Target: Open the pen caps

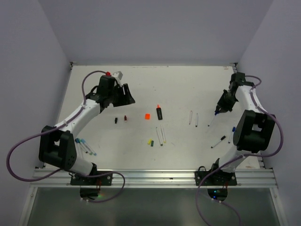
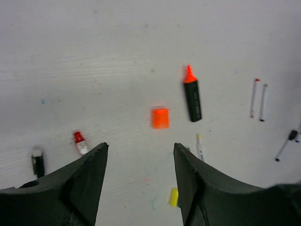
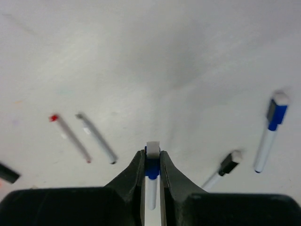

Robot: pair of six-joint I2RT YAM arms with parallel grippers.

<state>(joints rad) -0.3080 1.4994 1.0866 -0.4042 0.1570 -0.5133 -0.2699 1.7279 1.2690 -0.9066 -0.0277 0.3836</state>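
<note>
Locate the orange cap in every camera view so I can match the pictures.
Top external: the orange cap lies about mid-picture, just left of the black marker.
Left wrist: it sits at the centre of the picture, again left of the marker.
Right wrist: not in it.
Shared landmark: the red-tipped thin pen, beside a grey-tipped one, shows in all three.

orange cap (image 2: 160, 118), blue-capped white pen (image 3: 151, 175)
</note>
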